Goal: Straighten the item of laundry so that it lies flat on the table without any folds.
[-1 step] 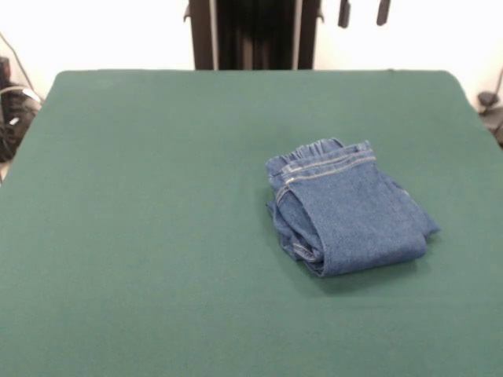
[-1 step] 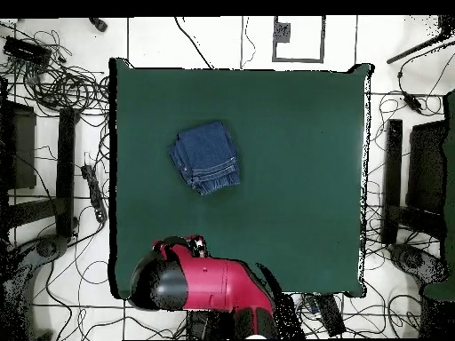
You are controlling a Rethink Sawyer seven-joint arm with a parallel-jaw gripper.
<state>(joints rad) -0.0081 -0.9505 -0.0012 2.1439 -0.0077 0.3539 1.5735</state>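
Two dark fingertips of the gripper (image 1: 363, 12) showed at the top edge of the front view, hanging apart from each other with nothing between them, so the gripper stood open and empty, high above the far edge of the table (image 1: 141, 220). Nothing of it touched the cloth top or the jeans (image 1: 346, 206). In the overhead view the red and black arm (image 2: 200, 284) lay drawn back over the table's edge nearest the robot's base, toward one corner, well apart from the jeans; the gripper itself could not be made out there.

The jeans lay folded into a compact, thick bundle, not spread flat. In the front view the bundle sat right of the table's middle, nearer the right edge than the left and roughly midway between the far and near edges. Its gathered waistband, with pale stitching, faced the far edge, and a broad smooth panel of denim covered the top. Stacked folded layers showed along the bundle's left side and near-left corner. In the overhead view the jeans (image 2: 206, 157) sat left of centre, with green cloth (image 2: 293, 178) bare all round them and no part reaching any edge.
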